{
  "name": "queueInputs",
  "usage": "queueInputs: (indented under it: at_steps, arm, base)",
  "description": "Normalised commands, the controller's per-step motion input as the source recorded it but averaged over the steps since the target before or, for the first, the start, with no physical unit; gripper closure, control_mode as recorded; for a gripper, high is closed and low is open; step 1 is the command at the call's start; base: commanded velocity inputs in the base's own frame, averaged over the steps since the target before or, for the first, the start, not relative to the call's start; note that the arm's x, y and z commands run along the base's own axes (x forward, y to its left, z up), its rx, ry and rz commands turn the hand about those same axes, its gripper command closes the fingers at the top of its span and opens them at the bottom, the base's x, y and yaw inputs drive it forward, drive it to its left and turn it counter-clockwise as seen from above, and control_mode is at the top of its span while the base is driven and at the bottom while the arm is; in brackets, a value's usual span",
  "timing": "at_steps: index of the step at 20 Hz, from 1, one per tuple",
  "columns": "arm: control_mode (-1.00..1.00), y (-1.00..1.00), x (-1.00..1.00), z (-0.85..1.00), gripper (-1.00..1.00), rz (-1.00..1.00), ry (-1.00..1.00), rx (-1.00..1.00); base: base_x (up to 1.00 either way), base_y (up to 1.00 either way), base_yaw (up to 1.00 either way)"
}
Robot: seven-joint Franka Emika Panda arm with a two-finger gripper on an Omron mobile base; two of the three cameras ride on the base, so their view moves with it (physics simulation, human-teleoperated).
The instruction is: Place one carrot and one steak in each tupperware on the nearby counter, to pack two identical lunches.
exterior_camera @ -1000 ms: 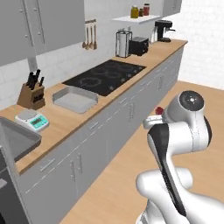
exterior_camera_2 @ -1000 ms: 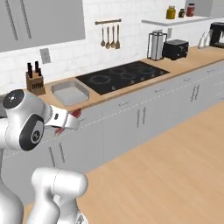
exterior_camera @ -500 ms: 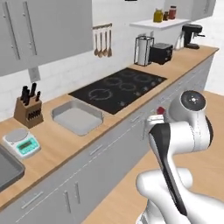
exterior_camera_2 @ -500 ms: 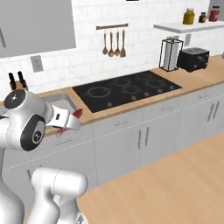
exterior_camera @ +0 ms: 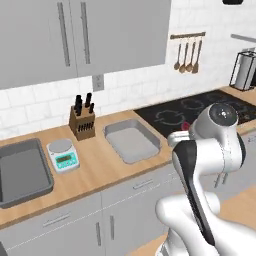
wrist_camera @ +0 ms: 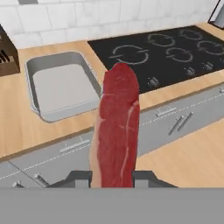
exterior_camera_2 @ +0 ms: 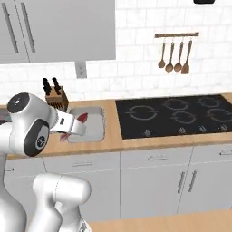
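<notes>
My gripper (wrist_camera: 113,178) is shut on a steak (wrist_camera: 116,127), a long red slab with pale streaks that stands up between the fingers. From the right base view the gripper (exterior_camera_2: 76,127) holds the steak (exterior_camera_2: 83,118) in the air in front of the counter (exterior_camera_2: 113,146). One grey tupperware (wrist_camera: 61,85) lies on the wood counter ahead and to the left of the steak; it holds nothing. The same tupperware (exterior_camera: 132,141) sits left of the cooktop, partly behind my arm (exterior_camera: 210,145). The carrot is out of view.
A black cooktop (exterior_camera_2: 176,115) lies right of the tupperware. A knife block (exterior_camera: 82,122) and a small kitchen scale (exterior_camera: 63,154) stand to its left, then a dark grey baking tray (exterior_camera: 22,172). Utensils (exterior_camera_2: 174,56) hang on the tiled wall. Pale cabinet fronts (wrist_camera: 65,148) run below the counter.
The whole picture has shifted: the base has moved and turned, so the counter now faces me head-on and closer. The steak stays in the shut gripper.
</notes>
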Motion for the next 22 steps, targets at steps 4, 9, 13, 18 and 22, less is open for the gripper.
queueInputs:
  at_steps: [4, 9, 13, 18, 22]
  arm:
    - [1.0, 0.0, 0.0, 0.0, 1.0, 0.0, 0.0, 0.0]
    - [-1.0, -0.05, 0.2, -0.12, 1.0, 0.0, 0.02, 0.0]
    - [-1.0, -0.07, 1.0, -0.74, 1.0, 0.02, 0.05, 0.0]
    - [-1.0, 0.0, 1.0, -0.98, 1.0, 0.03, 0.04, -0.02]
    - [-1.0, 0.0, 1.0, -1.0, 1.0, 0.02, 0.03, -0.08]
  base:
    - [0.57, -0.01, 0.49]
    - [0.8, -0.08, 0.06]
    - [0.0, 0.0, 0.0]
    - [0.0, 0.0, 0.0]
    - [0.0, 0.0, 0.0]
